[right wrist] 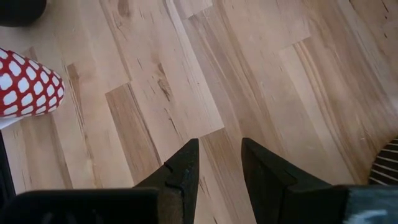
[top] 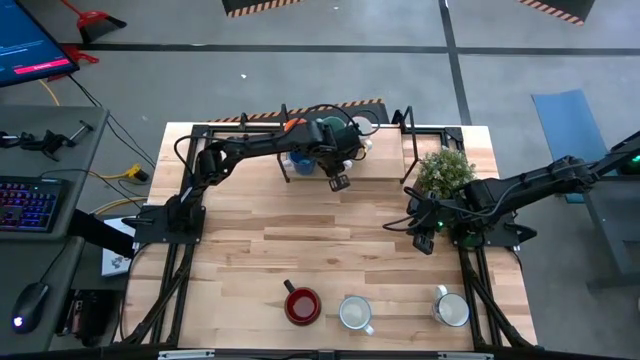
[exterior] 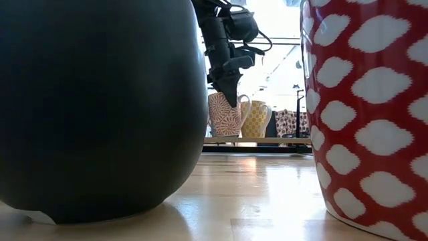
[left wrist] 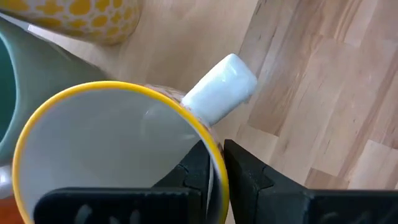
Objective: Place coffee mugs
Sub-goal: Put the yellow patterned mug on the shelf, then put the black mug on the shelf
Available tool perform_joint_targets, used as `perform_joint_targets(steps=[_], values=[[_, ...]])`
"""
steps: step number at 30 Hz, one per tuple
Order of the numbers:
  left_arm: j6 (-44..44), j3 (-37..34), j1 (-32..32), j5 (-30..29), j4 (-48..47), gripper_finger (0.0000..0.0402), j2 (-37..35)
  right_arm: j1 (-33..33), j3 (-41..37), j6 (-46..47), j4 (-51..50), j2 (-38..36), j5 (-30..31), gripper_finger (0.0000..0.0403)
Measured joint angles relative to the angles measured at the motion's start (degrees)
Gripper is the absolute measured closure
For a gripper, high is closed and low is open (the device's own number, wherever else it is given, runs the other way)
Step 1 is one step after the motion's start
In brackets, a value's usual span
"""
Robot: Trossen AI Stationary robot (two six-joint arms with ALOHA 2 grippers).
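**Inspector A:** What is recorded of the mug at the left gripper [left wrist: 216, 163]?

**Inspector B:** A mug with a yellow rim [left wrist: 118, 146], a pale inside and a white handle is seen in the left wrist view. Its wall is pinched between the two dark fingers [left wrist: 245, 180], one inside the rim, one outside. It is placed at the far edge of the table [top: 330, 240], left of the potted plant [top: 445, 170], among other mugs. A yellow-patterned mug [left wrist: 81, 18] and a grey-green one [left wrist: 25, 74] stand just beside it.

**Inspector A:** And the remaining mugs?

**Inspector B:** Three are noted along the near edge, well apart from the plant: a dark red mug [top: 302, 305], a white mug [top: 355, 313] and a grey mug [top: 451, 309]. In the low view the middle one is seen to carry white blotches on red.

**Inspector A:** The right gripper [right wrist: 219, 163]?

**Inspector B:** It is held over bare wood just beside the plant, fingers spread, nothing between them.

**Inspector A:** Any lettering?

**Inspector B:** None legible is found on any mug.
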Motion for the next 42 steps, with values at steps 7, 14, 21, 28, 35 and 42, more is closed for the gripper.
perform_joint_targets(steps=[7,14,21,28,35,42], values=[[0.42,0.0,0.12,-4.72,0.08,0.0349,-0.04,0.01,0.0,0.01,0.0,0.0,0.0,0.0304],[0.39,0.0,0.22,-4.63,0.1,0.0334,-0.04,0.01,0.0,-0.01,0.02,0.0,0.0,0.0304],[0.25,0.02,0.17,-4.71,0.01,0.031,-1.0,0.01,0.0,-0.01,0.03,0.0,0.0,0.0304],[0.24,0.04,0.17,-6.33,-0.72,0.0282,-3.0,0.0,0.0,0.01,0.25,-0.02,-0.02,0.0304],[-1.22,0.02,-0.4,-5.25,-1.65,0.027,-8.41,0.02,0.0,-0.29,0.22,-0.02,-0.02,0.0304],[-4.55,0.04,-3.36,-1.7,-6.58,0.027,-15.32,0.01,0.0,-0.45,-0.65,-0.02,-0.04,0.0304]])
